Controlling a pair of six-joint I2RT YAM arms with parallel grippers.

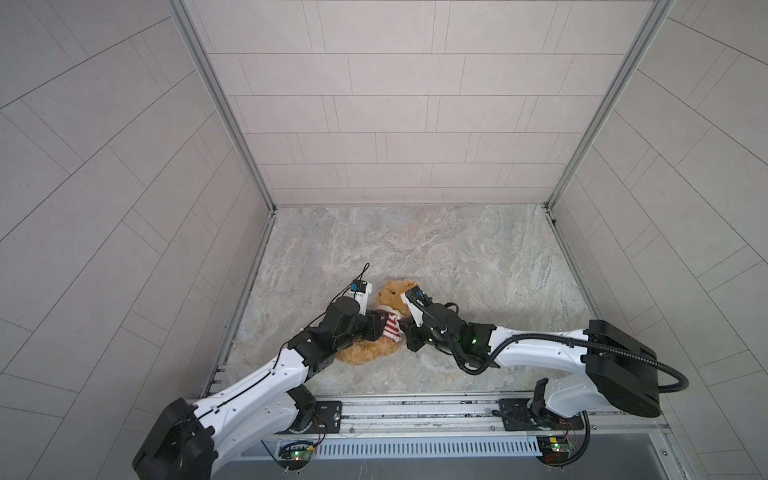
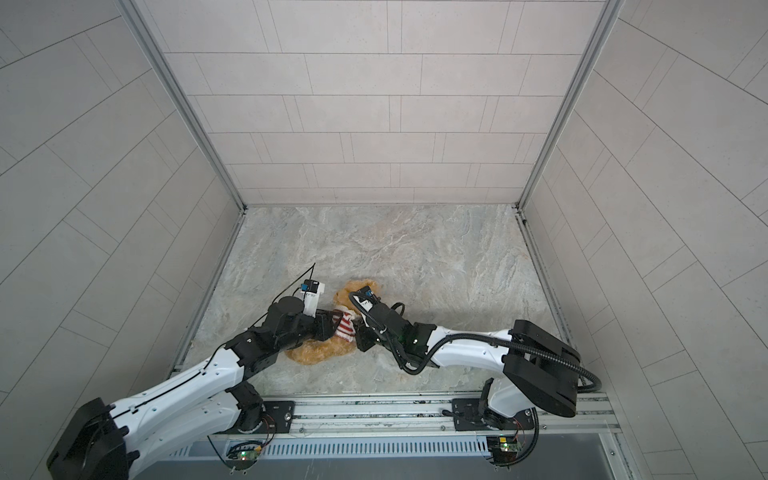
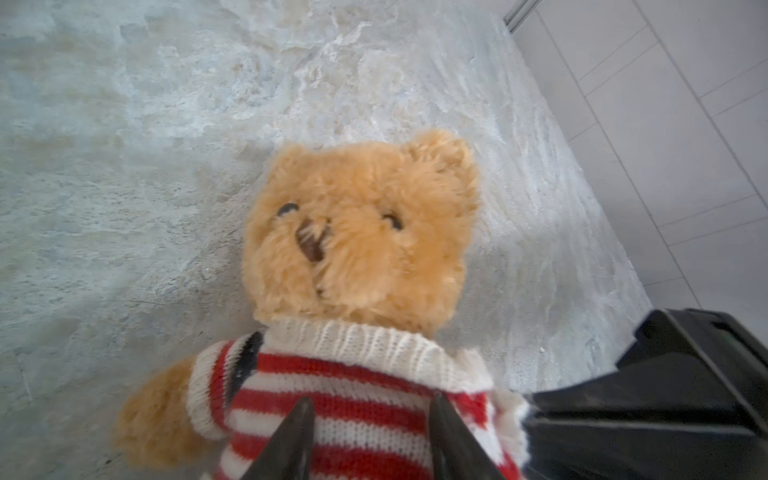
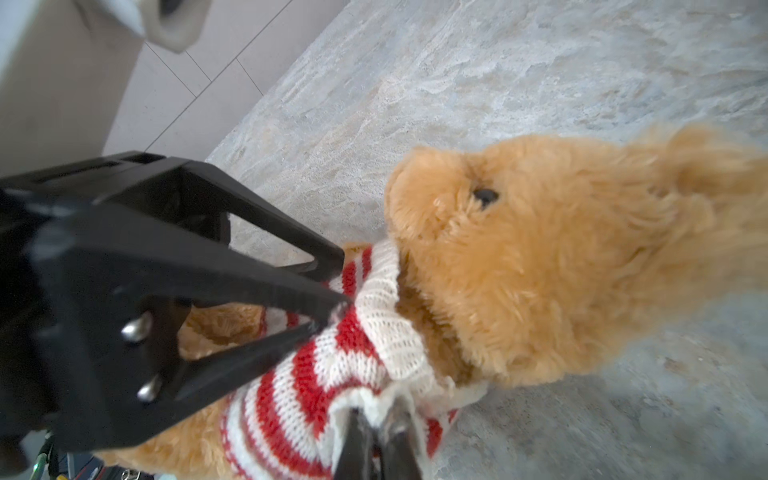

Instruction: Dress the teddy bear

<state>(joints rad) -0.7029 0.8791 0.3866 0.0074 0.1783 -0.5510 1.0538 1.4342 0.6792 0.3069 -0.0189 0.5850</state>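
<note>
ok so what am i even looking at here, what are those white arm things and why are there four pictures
They are two robot arms, each ending in a two-fingered gripper. Two pictures look down from overhead; the other two come from cameras on the wrists. On the marbled table lies a teddy bear, face up, in a red-and-white striped sweater. The right gripper is pinched shut on a white edge of the sweater; the left gripper stands open against the chest.

One teddy bear (image 3: 361,232), one sweater (image 3: 332,374), two claws (image 3: 372,401) (image 4: 376,409)
</note>
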